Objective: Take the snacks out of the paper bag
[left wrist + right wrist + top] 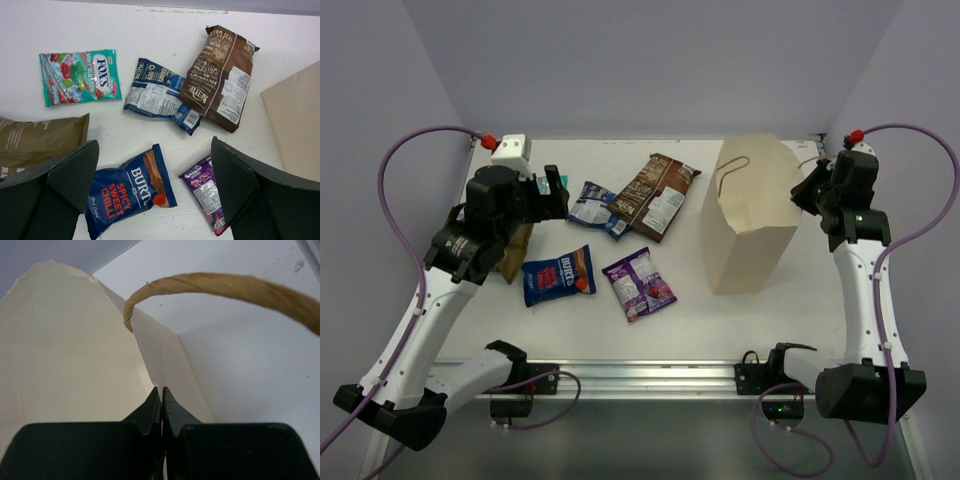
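Note:
The cream paper bag [750, 225] stands upright at the right of the table. My right gripper [812, 190] is at its top right rim, and in the right wrist view it [162, 392] is shut on the bag's edge [65, 350], under a cord handle [225, 285]. My left gripper [155, 165] is open and empty, above the packets lying on the table. They are the green-red [80, 76], blue-white [159, 95], dark brown-white [220, 77], olive-brown [37, 140], blue-red [125, 192] and purple [205, 187] packets. The bag's inside is hidden.
A white block with a red cap [510, 150] sits on my left arm. A metal rail [620, 375] runs along the table's front edge. The bag's side [295, 125] shows at the right of the left wrist view.

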